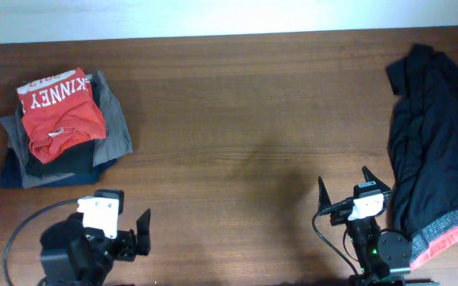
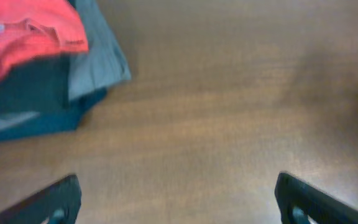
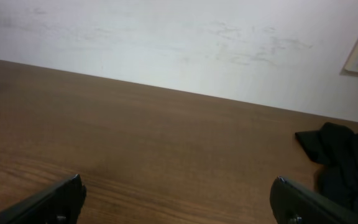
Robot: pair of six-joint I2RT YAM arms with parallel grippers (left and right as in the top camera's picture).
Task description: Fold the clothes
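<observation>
A folded red-orange T-shirt [image 1: 60,115] with white lettering lies on top of a stack of folded grey and dark clothes [image 1: 110,131] at the far left; the stack also shows in the left wrist view [image 2: 23,34]. A black garment [image 1: 432,147] with a grey-and-red hem lies spread loosely at the right edge, and part of it shows in the right wrist view [image 3: 347,155]. My left gripper [image 1: 126,238] is open and empty near the front left. My right gripper [image 1: 344,187] is open and empty, just left of the black garment.
The brown wooden table [image 1: 245,119] runs between the stack and the black garment. A white wall [image 3: 179,43] stands behind the table's far edge. A black cable [image 1: 22,230] loops beside the left arm.
</observation>
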